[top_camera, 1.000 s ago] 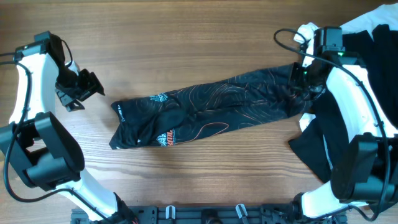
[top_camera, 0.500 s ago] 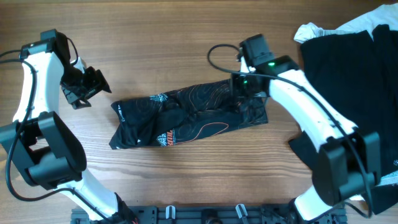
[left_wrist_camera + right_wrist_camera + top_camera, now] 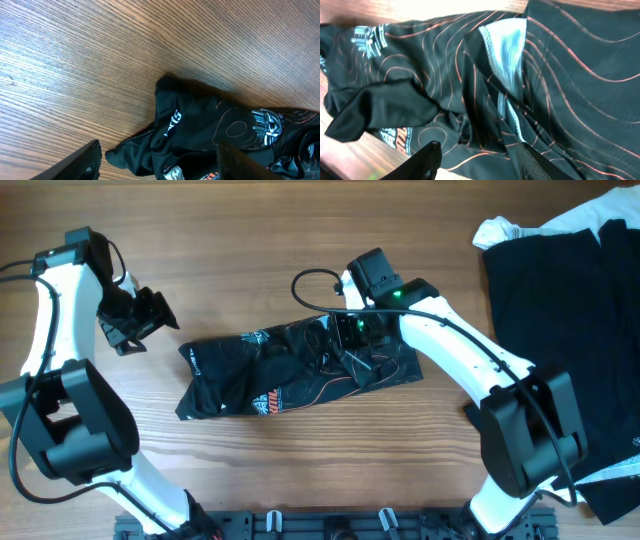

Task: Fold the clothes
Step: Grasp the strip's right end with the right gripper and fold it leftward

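Overhead: right gripper (image 3: 352, 338) has pulled one end of the jersey (image 3: 228, 375) toward the left edge of the desk (image 3: 300, 230), halving it, jaws spread; left gripper (image 3: 150, 315) is hovering released.

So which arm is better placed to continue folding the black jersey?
Right. The right gripper sits over the folded end of the jersey; the left gripper hangs open, off the cloth.

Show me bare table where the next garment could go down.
Bare table runs along the far side, between the left gripper and the white garment; another strip lies on the black jersey's near side. The right side is crowded with black garments.
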Available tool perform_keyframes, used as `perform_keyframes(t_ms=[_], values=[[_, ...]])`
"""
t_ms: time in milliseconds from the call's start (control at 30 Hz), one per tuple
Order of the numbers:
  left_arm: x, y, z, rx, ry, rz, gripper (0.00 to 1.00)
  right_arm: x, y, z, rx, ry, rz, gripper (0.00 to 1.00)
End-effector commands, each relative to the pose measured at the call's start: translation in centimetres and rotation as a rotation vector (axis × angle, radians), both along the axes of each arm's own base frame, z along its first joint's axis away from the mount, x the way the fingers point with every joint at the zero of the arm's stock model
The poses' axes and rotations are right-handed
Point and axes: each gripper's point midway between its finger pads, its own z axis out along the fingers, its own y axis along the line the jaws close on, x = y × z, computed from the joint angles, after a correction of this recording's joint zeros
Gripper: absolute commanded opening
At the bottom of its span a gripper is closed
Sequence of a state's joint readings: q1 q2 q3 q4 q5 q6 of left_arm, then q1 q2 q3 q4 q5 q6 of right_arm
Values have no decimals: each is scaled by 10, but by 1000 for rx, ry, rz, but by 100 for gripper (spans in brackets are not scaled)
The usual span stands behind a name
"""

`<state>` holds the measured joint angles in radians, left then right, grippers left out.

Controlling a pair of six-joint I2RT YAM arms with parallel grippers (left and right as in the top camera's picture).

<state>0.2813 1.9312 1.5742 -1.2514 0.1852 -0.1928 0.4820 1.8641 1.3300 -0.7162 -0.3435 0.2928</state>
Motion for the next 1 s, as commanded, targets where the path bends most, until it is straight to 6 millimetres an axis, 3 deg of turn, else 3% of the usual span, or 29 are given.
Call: perform_keyframes(t_ms=[0,100,200,267,367,433,500,767,867,967], values=[[2,-4,9,-7,-33,-9,74,6,-10,-10,-74,-27,-4,54],[2,-4,9,-7,-32,-9,74,26,-41,-15,-241,-98,-159,56],[2,-4,9,-7,-32,-9,74,32,-45,-21,-270,-118,-157,55],[2,-4,9,-7,-33,-9,74,27,-44,-40,-283,-70,-147,54],[2,-4,9,-7,-33,-9,74,11,-25,-56,-193,27,-73,45],[2,-4,9,-7,-33,-9,74,-13,8,-49,1,94,126,45],[2,-4,9,-7,-33,-9,74,-36,26,-35,142,154,251,34],[1,-4,9,-9,-28,-9,78,-49,23,-28,156,187,293,45],[-3,-5,9,-13,-13,-9,80,-38,8,-18,53,121,229,47],[-10,-9,5,-28,1,-63,83,-10,-33,4,-163,-17,30,54]])
